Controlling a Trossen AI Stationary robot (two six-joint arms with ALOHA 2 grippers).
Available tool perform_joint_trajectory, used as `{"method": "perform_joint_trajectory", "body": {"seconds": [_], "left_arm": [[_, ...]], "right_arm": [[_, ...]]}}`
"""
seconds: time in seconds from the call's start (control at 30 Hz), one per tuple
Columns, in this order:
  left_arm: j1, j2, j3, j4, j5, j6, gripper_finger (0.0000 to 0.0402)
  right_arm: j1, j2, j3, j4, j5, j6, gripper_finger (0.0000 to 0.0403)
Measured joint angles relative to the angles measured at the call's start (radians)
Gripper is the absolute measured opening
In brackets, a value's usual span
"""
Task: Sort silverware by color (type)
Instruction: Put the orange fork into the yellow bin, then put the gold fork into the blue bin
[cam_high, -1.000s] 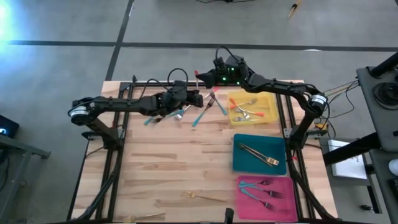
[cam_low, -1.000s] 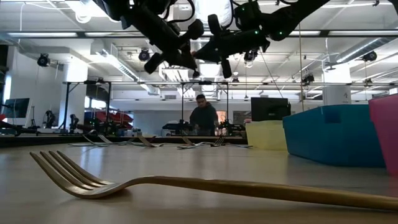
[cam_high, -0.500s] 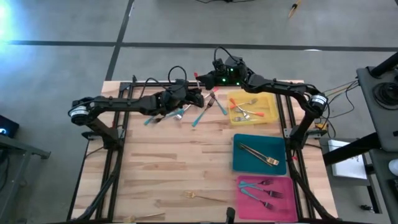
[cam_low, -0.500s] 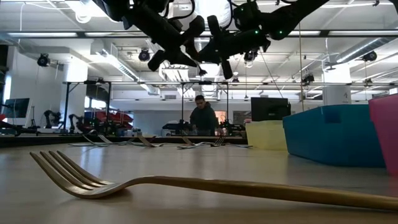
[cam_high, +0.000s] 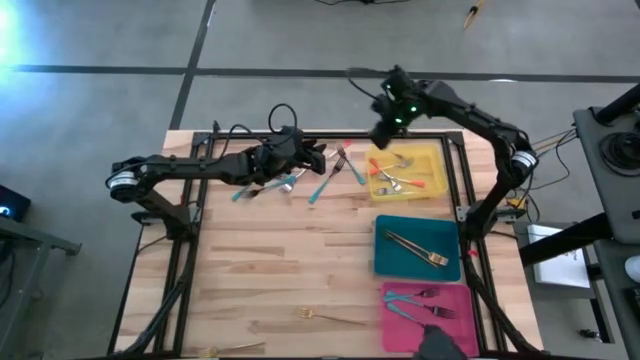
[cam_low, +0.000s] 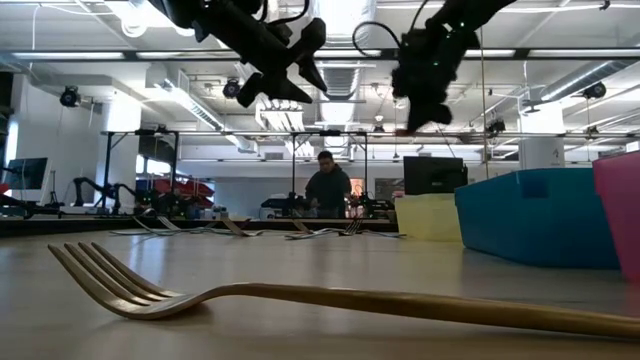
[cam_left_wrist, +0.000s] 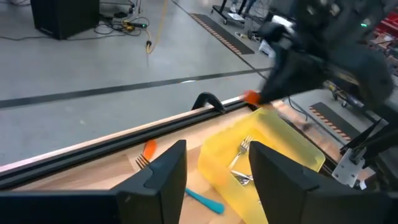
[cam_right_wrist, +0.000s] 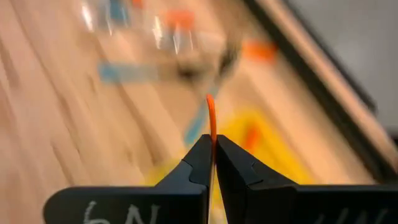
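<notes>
A: Our right pincer (cam_right_wrist: 212, 163) grips a red-handled utensil (cam_right_wrist: 211, 118) edge-on, above the yellow tray (cam_high: 430, 160) at the bench's (cam_high: 280, 260) far end.

B: We centre over the tray, then release from well above its floor. Our left pincer (cam_left_wrist: 214, 171) waits open above the loose pile (cam_high: 325, 175).

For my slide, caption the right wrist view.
Right end effector pinching an orange-handled utensil above the yellow tray.
</notes>
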Motion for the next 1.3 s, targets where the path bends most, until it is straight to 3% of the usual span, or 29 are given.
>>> {"method": "perform_joint_trajectory", "body": {"seconds": [0.13,0.27,0.37,0.5,0.77,0.9,1.1,1.3], "left_arm": [[0.002,0.0,0.0,-0.001,0.0,0.017,0.0153],[0.002,-0.004,0.0,-0.008,0.023,0.018,0.0153],[0.003,-0.015,0.0,-0.035,0.111,0.018,0.0153],[0.002,-0.017,0.0,-0.134,0.221,0.01,0.0153],[-0.026,-0.017,0.0,-0.575,0.521,-0.06,0.0153],[-0.051,-0.009,0.0,-0.676,0.482,0.014,0.0152],[-0.038,0.073,0.0,-0.52,0.438,0.163,0.0152],[-0.041,0.179,0.0,-0.463,0.459,0.141,0.0152]], "right_arm": [[-0.012,-0.002,-0.035,-0.139,0.085,-0.078,0.0009],[-0.007,0.002,-0.131,-0.125,0.133,-0.096,0.0009],[-0.007,0.004,-0.207,-0.074,0.156,-0.111,0.0015],[-0.007,0.004,-0.268,-0.021,0.299,-0.126,0.0035],[-0.007,0.004,-0.283,0.02,0.326,-0.138,0.0073],[-0.007,0.004,-0.283,0.047,0.327,-0.145,0.0098],[-0.007,0.004,-0.283,0.044,0.327,-0.144,0.0124],[-0.007,0.0,-0.283,-0.052,0.334,-0.052,0.0124]]}}
